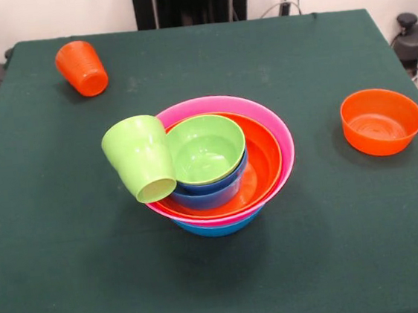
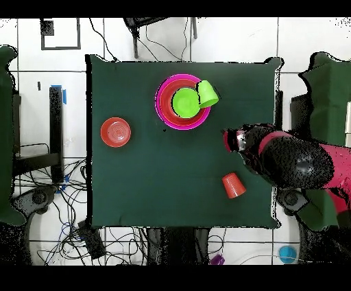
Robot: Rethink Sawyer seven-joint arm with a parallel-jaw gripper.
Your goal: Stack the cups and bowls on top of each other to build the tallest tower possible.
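The tower (image 1: pixel 221 166) stands near the middle of the green counter (image 1: pixel 221 275): a blue bowl (image 1: pixel 218 226) at the bottom, a pink bowl (image 1: pixel 265 117) nested in it, then a large orange bowl (image 1: pixel 262 162), two smaller blue bowls (image 1: pixel 209 192) and, on top, a lime bowl (image 1: pixel 207 149) that is empty. A lime cup (image 1: pixel 142 160) lies tipped on its side against the pile, resting on the rims of the big bowls and touching the lime bowl, its base towards the camera. A small orange bowl (image 1: pixel 381 121) sits alone and empty, well apart from the tower near one side of the counter. An orange cup (image 1: pixel 81 68) lies tilted near a far corner, well apart from everything else. The front view shows the layers of the pile but no arm. The overhead view shows the red and black arm (image 2: pixel 301 165) reaching in over the counter's edge, with the gripper (image 2: pixel 233 139) between the tower and the orange cup, touching neither; it is ragged there, and I cannot tell whether it is spread or closed, though it seems to hold nothing.
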